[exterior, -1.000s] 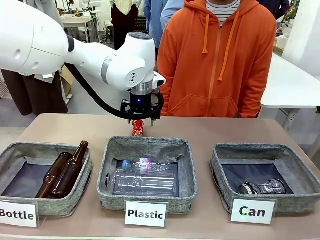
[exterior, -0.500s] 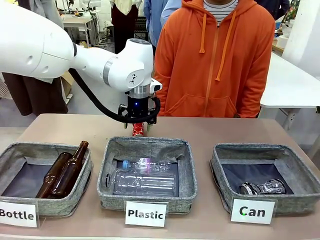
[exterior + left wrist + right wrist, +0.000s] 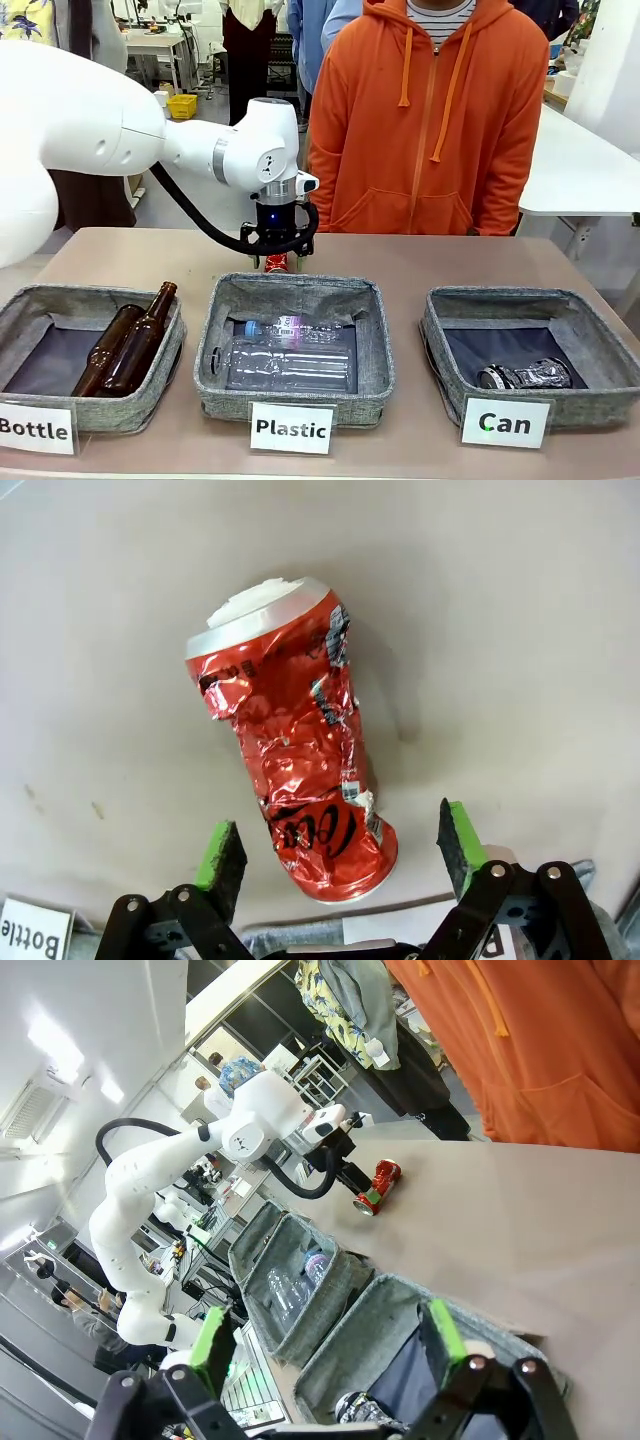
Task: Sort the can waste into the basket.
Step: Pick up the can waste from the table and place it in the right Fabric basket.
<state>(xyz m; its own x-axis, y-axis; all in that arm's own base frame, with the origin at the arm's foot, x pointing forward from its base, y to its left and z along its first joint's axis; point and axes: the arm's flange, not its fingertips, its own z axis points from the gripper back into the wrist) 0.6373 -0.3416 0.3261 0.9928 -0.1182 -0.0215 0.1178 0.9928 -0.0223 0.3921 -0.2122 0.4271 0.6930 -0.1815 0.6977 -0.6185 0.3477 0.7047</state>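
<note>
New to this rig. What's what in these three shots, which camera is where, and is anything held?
Two white robot arms share a table with a person in an orange hoodie. The front shot looks across the table at that person. The other two come from cameras on each arm's wrist, looking along its fingers.

Three baskets sit in front: Bottle, Plastic and Can, which already has a dark can in it.

The left hand is open, low over a crushed red can lying on the table, its fingers either side of the can's end. The right hand is open, off to the side. Nothing is held.
</note>
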